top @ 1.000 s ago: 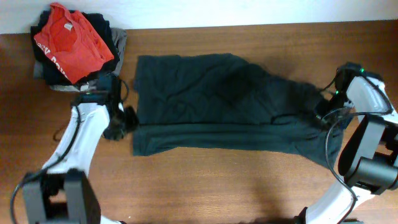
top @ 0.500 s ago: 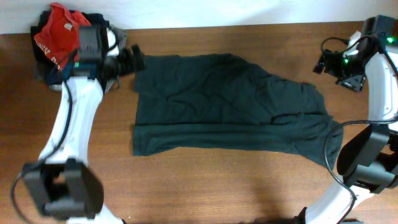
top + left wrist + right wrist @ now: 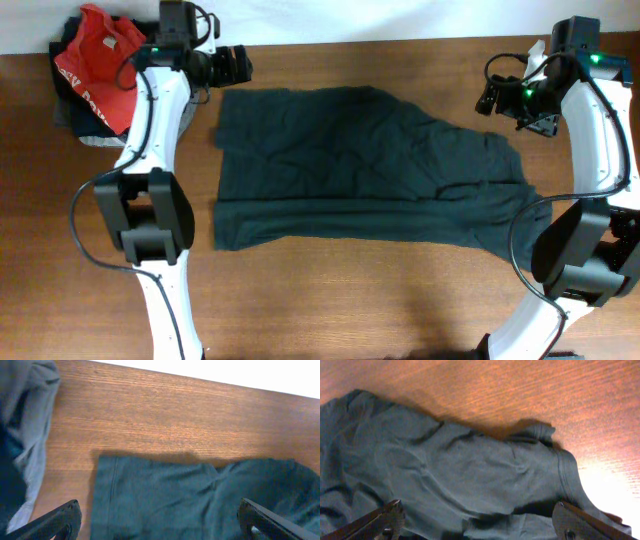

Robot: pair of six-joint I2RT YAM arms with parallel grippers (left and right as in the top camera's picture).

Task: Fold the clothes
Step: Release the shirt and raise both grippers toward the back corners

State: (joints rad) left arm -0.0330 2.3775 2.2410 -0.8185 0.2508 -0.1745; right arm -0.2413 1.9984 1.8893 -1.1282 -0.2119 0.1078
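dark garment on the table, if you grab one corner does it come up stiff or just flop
Probably floppy: the dark garment lies flat and wrinkled, so a lifted corner would likely drape and trail the rest. Pushed, it would likely bunch rather than slide whole, since the thin cloth creases on the wooden table. It looks light for its spread.

Left gripper (image 3: 238,65): moved from left edge of garment (image 3: 360,170) to its far-left corner, jaws opened wide. Right gripper (image 3: 493,98): moved off right edge, farther back, jaws opened wide.
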